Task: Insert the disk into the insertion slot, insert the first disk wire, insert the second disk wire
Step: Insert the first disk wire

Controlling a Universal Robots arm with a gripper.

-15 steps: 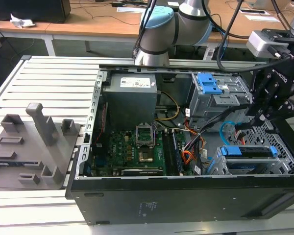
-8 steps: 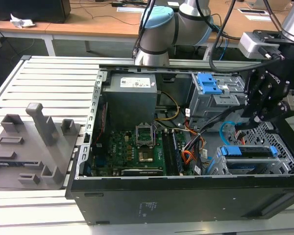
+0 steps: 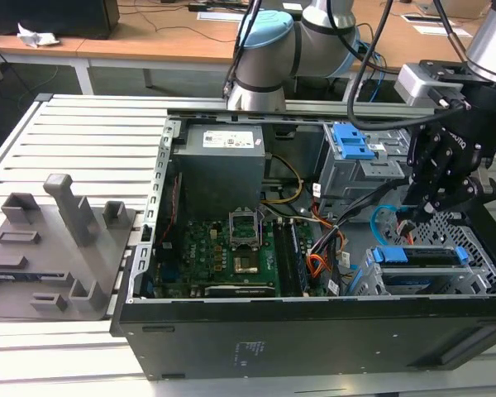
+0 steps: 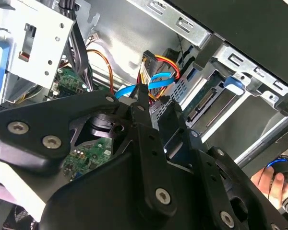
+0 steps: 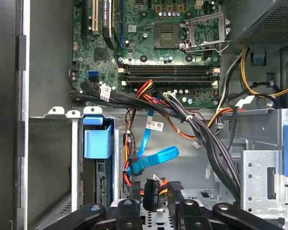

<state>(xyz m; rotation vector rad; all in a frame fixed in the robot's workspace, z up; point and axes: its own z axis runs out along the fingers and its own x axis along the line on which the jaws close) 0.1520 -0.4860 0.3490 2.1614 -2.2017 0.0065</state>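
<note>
silver arm (image 3: pixel 329 29), blue cap (image 3: pixel 264 37) (black cables (image 3: pixel 357 78))

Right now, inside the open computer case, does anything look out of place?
Yes: the light-blue cable curls loose near the gripper, and its plug is apparently in no socket. A person's hand is also just outside the case.

A slatted grey table (image 3: pixel 83 141) carries a grey plastic fixture (image 3: pixel 62 240) at the exterior view's left; behind it stand wooden desks (image 3: pixel 149 41) on white legs (image 3: pixel 84 78); crumpled paper (image 3: pixel 35 36) lies on one; the floor (image 3: pixel 8 99) is dark.
</note>
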